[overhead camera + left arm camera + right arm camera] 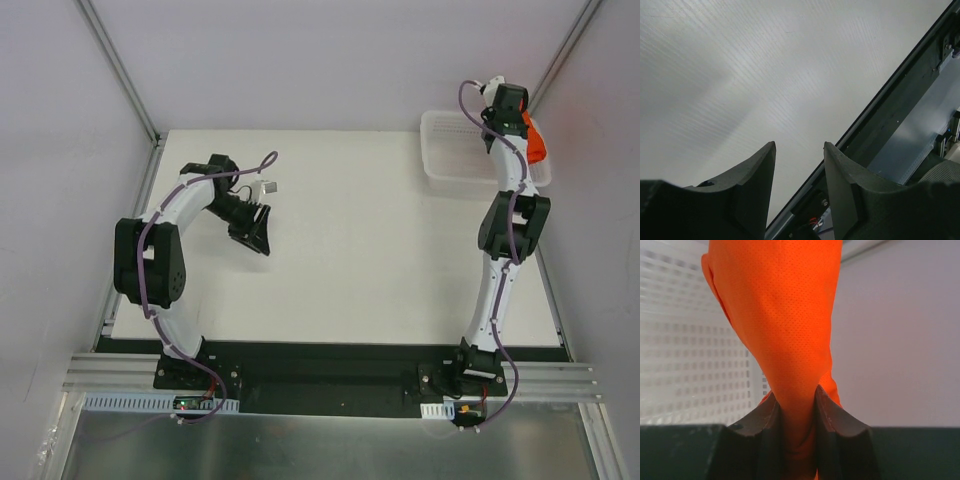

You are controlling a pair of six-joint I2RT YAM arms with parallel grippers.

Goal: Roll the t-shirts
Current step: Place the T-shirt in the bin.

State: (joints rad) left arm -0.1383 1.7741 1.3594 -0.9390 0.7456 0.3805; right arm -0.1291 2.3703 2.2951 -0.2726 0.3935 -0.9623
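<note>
As I judge it, the task is near its end. The orange-red t-shirt [785, 330] does not lie on the bench [380, 260]. It is held up in the air at the far right corner, just over the white mesh basket [445, 150]. The right fingers [767, 415] are clamped on a rolled bundle of its cloth, one finger on each side, and from there the cloth widens out in front of the wrist camera. In the top view only a small orange piece shows, past the right arm [510, 215].

The left fingers [762, 170] stand apart with nothing between them. They hover over the bare left part of the bench, well apart from the shirt.

What is done: one shirt is gripped and held off the bench. What is left is very little. The shirt must come down in the basket and be let go. The held shirt is rolled up into a long bundle. I see no second shirt in the basket, but the arm hides a part of it, so I cannot tell for sure
</note>
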